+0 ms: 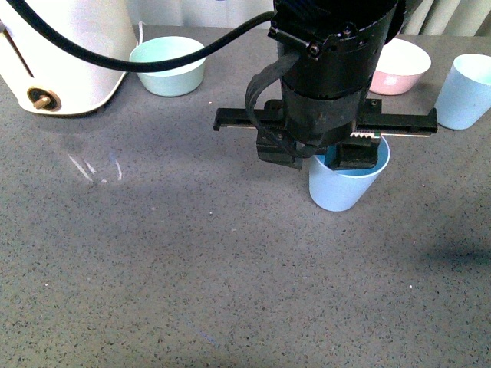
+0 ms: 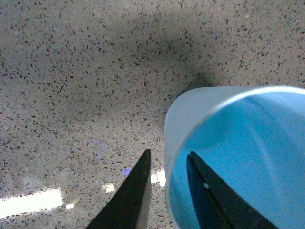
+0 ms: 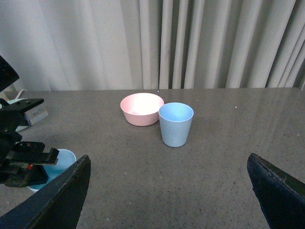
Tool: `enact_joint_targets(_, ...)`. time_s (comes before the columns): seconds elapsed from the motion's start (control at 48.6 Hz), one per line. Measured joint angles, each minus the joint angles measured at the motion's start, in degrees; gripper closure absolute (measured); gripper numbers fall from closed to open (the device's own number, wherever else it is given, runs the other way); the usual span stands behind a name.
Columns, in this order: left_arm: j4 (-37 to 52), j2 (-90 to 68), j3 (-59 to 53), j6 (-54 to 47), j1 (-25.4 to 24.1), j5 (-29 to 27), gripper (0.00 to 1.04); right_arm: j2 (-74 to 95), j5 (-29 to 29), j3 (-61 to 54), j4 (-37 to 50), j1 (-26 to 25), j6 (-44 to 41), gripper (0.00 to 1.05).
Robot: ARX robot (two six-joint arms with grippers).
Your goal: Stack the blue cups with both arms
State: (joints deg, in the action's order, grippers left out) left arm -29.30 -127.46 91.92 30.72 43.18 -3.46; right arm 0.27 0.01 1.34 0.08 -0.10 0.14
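One blue cup (image 1: 343, 186) stands upright mid-table. My left gripper (image 1: 328, 158) is open and straddles its rim. In the left wrist view (image 2: 168, 155) one finger is outside the cup wall and the other inside the cup (image 2: 248, 157). The second blue cup (image 1: 464, 92) stands upright at the far right. In the right wrist view this cup (image 3: 176, 125) is ahead of my open, empty right gripper (image 3: 167, 162), well apart from it. The first cup (image 3: 56, 163) shows at that view's edge under the left arm (image 3: 19, 143). The right gripper is out of the front view.
A pink bowl (image 1: 399, 65) sits just beside the second cup, and shows in the right wrist view (image 3: 141, 109). A mint-green bowl (image 1: 169, 65) and a white appliance (image 1: 61, 54) stand at the back left. A black cable (image 1: 153, 63) arcs over them. Curtains hang behind the table.
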Motion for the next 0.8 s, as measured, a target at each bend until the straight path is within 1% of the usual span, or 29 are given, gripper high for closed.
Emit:
enact_joint_targets(0.041, 0.00, -0.07, 0.42, 0.07, 0.00, 0.04, 0.69, 0.00, -0.02, 0.00, 0.00, 0.00, 0.00, 0.09)
enact_joint_targets(0.103, 0.15, -0.07, 0.52, 0.07, 0.02, 0.07, 0.59, 0.00, 0.00, 0.00, 0.00, 0.00, -0.02, 0.09)
enact_joint_targets(0.185, 0.57, -0.07, 0.52, 0.26, 0.02, 0.57, 0.50, 0.00, -0.02, 0.00, 0.00, 0.00, -0.02, 0.09)
enact_joint_targets(0.247, 1.18, 0.09, 0.50, 0.50, 0.02, 0.85, 0.41, 0.00, -0.02, 0.00, 0.00, 0.00, -0.02, 0.09)
enact_joint_targets(0.288, 1.44, 0.22, 0.48, 0.66, 0.02, 1.14, 0.37, 0.00, 0.00, 0.00, 0.00, 0.00, -0.02, 0.09)
enact_joint_targets(0.37, 2.89, 1.95, -0.81, 1.18, 0.02, 1.66, 0.21, 0.00, 0.00, 0.00, 0.00, 0.00, -0.02, 0.09)
enact_joint_targets(0.391, 3.67, 3.28, -1.77, 1.60, 0.02, 1.86, 0.14, 0.00, 0.00, 0.00, 0.00, 0.00, 0.00, 0.09)
enact_joint_targets(0.432, 4.74, 4.87, -2.89, 1.79, 0.00, 1.92, 0.08, 0.00, 0.00, 0.00, 0.00, 0.00, -0.02, 0.09)
enact_joint_targets(0.535, 8.22, 10.47, -6.80, 2.12, -0.46, 1.73, 0.09, 0.00, 0.00, 0.00, 0.00, 0.00, -0.02, 0.09)
enact_joint_targets(0.7, 19.76, 21.88, -17.16, 1.99, -2.10, 2.14, 0.09, 0.00, 0.00, 0.00, 0.00, 0.00, -0.02, 0.09)
enact_joint_targets(0.741, 23.23, 25.62, -20.50, 2.25, -2.82, 3.41, 0.09, 0.00, 0.00, 0.00, 0.00, 0.00, -0.02, 0.09)
enact_joint_targets(0.802, 26.10, 30.60, -24.39, 2.51, -3.80, 3.93, 0.09, 0.00, 0.00, 0.00, 0.00, 0.00, -0.02, 0.09)
